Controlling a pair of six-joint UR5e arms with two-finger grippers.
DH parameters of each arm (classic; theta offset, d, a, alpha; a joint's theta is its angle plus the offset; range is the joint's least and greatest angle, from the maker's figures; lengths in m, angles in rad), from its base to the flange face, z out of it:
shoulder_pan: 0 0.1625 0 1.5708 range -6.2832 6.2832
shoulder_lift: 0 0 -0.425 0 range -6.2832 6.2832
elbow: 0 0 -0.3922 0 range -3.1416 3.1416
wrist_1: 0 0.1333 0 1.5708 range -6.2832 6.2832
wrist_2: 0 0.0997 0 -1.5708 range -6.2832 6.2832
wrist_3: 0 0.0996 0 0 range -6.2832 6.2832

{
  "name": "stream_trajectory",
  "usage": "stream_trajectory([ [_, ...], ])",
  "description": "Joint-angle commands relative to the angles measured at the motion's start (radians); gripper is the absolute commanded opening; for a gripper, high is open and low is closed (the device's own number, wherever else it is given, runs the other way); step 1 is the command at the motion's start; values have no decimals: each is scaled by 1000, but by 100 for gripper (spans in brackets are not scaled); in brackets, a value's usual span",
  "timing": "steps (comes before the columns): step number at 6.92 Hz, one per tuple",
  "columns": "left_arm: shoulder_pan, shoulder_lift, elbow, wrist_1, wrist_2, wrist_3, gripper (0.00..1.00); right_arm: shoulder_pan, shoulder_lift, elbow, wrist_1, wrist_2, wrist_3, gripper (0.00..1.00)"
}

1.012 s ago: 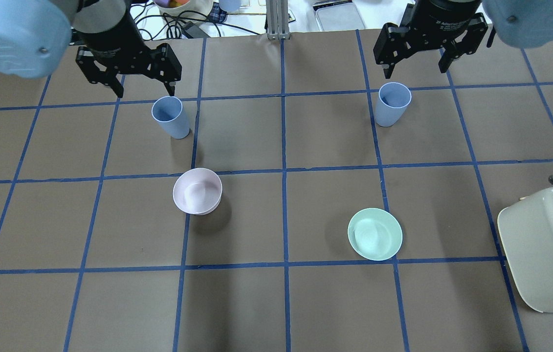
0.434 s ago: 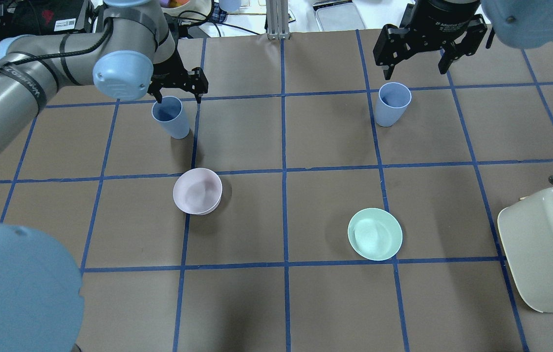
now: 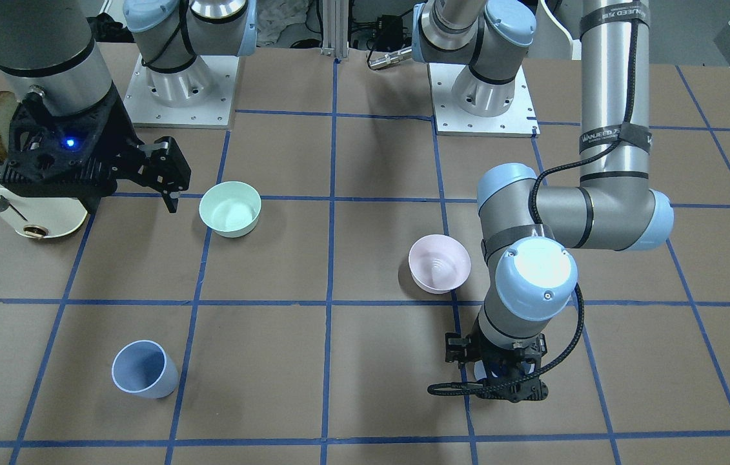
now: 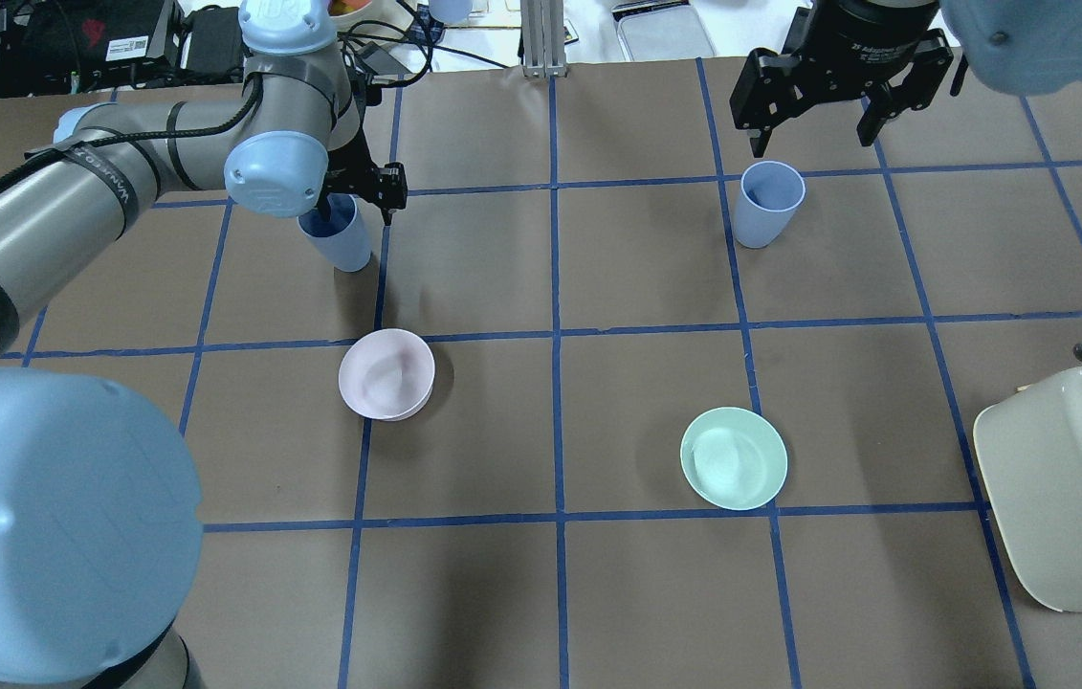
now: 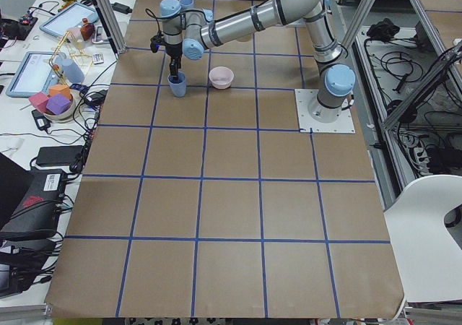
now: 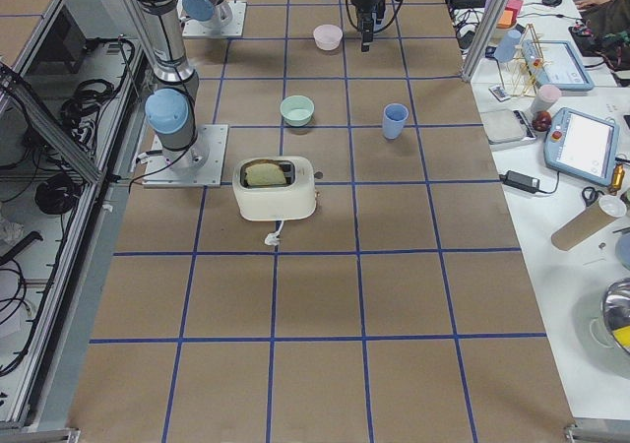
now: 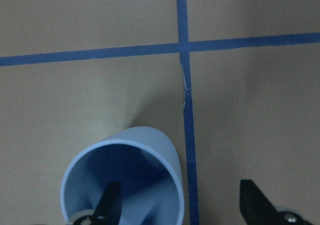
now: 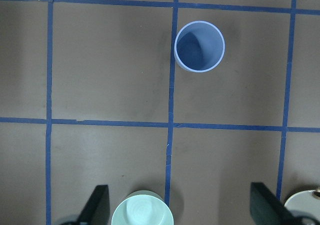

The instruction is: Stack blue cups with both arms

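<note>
Two pale blue cups stand upright. The left cup [image 4: 342, 241] is under my left gripper [image 4: 354, 204], which is open. In the left wrist view one finger [image 7: 110, 205] is inside the cup [image 7: 125, 180] and the other finger [image 7: 256, 205] is outside, straddling the wall. From the front the left gripper [image 3: 497, 378] hides most of that cup. The right cup [image 4: 768, 204] stands free; it also shows in the right wrist view [image 8: 199, 46] and the front view [image 3: 142, 369]. My right gripper [image 4: 818, 115] is open and empty, high above and behind the right cup.
A pale pink bowl [image 4: 386, 373] sits near the left cup, toward the robot. A mint-green bowl [image 4: 733, 457] sits toward the right front. A cream toaster [image 4: 1071, 488] holding a slice of bread stands on the table's right side. Clutter lies beyond the far edge.
My left arm has swung in and lowered onto the left cup, bringing one finger into its mouth. The right arm and both cups have not moved.
</note>
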Motion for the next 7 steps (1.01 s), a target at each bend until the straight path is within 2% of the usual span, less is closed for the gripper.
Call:
stream_trajectory([
  [1, 0, -13, -1, 19, 2, 1, 0, 0, 1, 0, 3, 0, 0, 100],
  [3, -11, -11, 7, 32, 2, -17, 0, 0, 1, 0, 6, 0, 0, 100],
  [5, -72, 16, 13, 20, -39, -141, 0, 0, 1, 3, 6, 0, 0, 100],
  [7, -257, 10, 15, 20, -45, -389, 0, 0, -2, 14, 3, 0, 0, 100],
])
